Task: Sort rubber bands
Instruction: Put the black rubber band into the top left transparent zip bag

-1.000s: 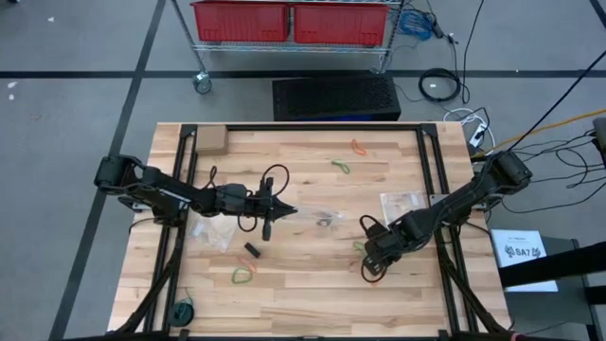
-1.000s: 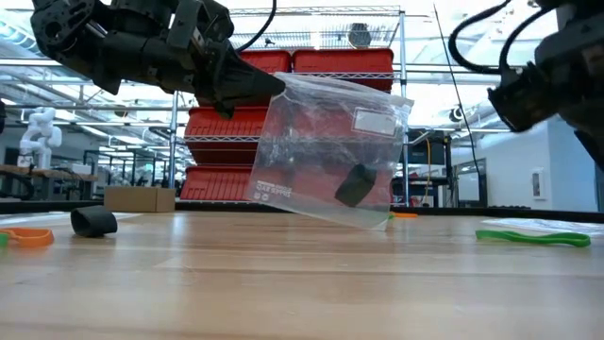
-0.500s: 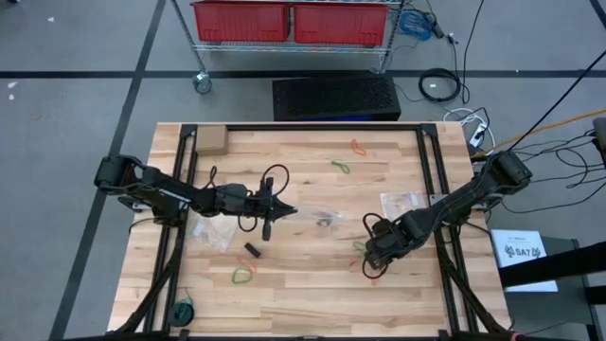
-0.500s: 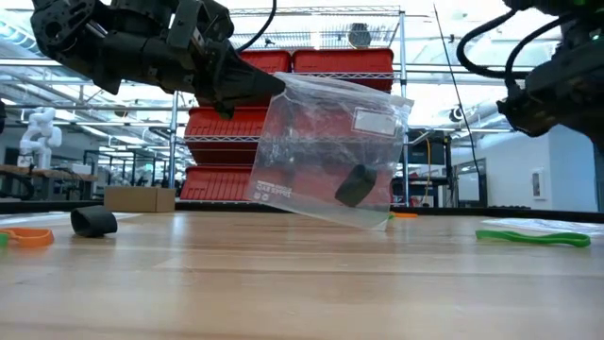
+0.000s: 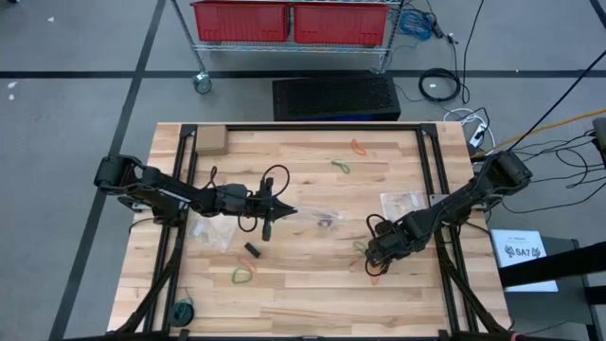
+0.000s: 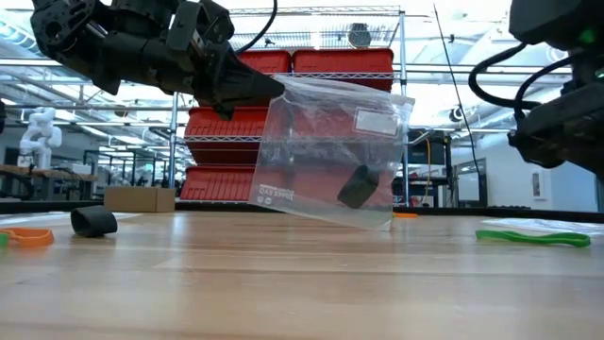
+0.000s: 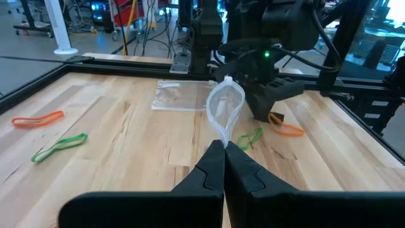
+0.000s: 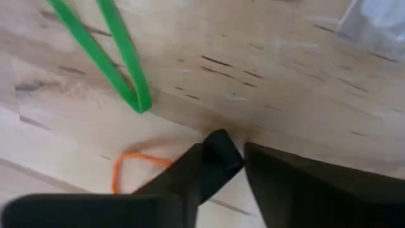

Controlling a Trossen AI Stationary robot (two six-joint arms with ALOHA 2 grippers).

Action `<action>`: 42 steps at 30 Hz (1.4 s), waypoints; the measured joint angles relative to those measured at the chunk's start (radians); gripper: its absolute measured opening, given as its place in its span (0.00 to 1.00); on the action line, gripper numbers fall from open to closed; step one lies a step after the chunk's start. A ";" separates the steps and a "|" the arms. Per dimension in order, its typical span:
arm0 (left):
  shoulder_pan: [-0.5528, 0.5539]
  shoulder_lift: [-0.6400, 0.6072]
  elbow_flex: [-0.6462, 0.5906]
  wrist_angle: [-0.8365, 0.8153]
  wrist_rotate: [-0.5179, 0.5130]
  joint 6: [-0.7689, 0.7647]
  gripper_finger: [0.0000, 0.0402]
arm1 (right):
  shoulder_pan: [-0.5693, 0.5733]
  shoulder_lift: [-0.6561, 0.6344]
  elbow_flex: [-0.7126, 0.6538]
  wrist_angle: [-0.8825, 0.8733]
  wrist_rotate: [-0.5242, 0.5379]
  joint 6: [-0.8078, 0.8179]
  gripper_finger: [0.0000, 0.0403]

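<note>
My left gripper [image 6: 272, 87] is shut on a clear zip bag [image 6: 330, 151] with a black rubber band [image 6: 357, 186] inside, left of the table's middle. My right gripper [image 8: 243, 155] points down, fingers slightly apart, low over the wood right of the middle. An orange rubber band [image 8: 133, 166] runs under one of its fingers, and a green rubber band [image 8: 120, 60] lies flat just beyond. Another black band [image 5: 252, 250] and a green and orange pair [image 5: 241, 275] lie near the front left. Two more bands [image 5: 350, 156] lie at the far side. My left gripper pinches the bag's upper corner [image 6: 281, 87], beside its open mouth [image 7: 225, 101], between its two fingers. The fingers come level from the table's left. The bag hangs tilted below them; I cannot tell whether its lower corner [image 6: 377, 225] touches the table. My right gripper: I cannot tell whether a finger touches the orange band.
A second clear bag [image 5: 402, 202] lies flat behind my right gripper, and a third [image 5: 210, 233] lies under my left arm. A small cardboard box [image 5: 209, 141] sits at the far left corner. A dark coil [image 5: 183, 309] lies at the near left edge.
My right gripper has sunk toward the table over the orange band and has rolled about its own axis. My left gripper and the bag have kept still.
</note>
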 joint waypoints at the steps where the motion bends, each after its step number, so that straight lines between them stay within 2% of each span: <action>1: 0.000 0.000 0.000 0.000 0.000 0.000 0.00 | 0.000 0.000 0.000 0.004 0.007 -0.027 0.19; 4: 0.000 0.000 0.000 -0.001 0.000 0.000 0.00 | 0.000 0.000 0.000 0.015 0.025 -0.091 0.05; 5: 0.000 0.000 0.000 -0.001 0.000 0.000 0.00 | 0.000 0.000 0.000 0.015 0.032 -0.102 0.03; 11: 0.000 0.000 0.000 -0.001 0.000 0.000 0.00 | 0.000 0.000 0.021 0.025 0.046 -0.159 0.01; 16: 0.000 0.000 0.000 -0.001 0.000 0.001 0.00 | -0.005 -0.035 0.085 0.117 0.064 -0.287 0.01; 19: 0.000 0.000 0.000 -0.001 0.000 0.001 0.00 | -0.019 -0.059 0.147 0.127 0.153 -0.406 0.00; 23: 0.000 0.000 0.000 -0.001 0.000 0.001 0.00 | -0.060 -0.074 0.245 0.112 0.348 -0.619 0.00; 30: 0.000 0.000 0.000 -0.001 0.000 0.002 0.00 | -0.130 -0.028 0.390 0.194 0.655 -1.114 0.00; 35: 0.000 0.000 0.000 -0.001 0.000 0.002 0.00 | -0.129 0.036 0.453 0.306 0.766 -1.367 0.00; 37: 0.000 0.000 0.000 -0.001 0.000 0.002 0.00 | -0.125 0.052 0.463 0.315 0.799 -1.403 0.00; 42: 0.000 0.000 0.000 -0.001 0.000 0.001 0.00 | -0.124 0.066 0.467 0.319 0.807 -1.412 0.00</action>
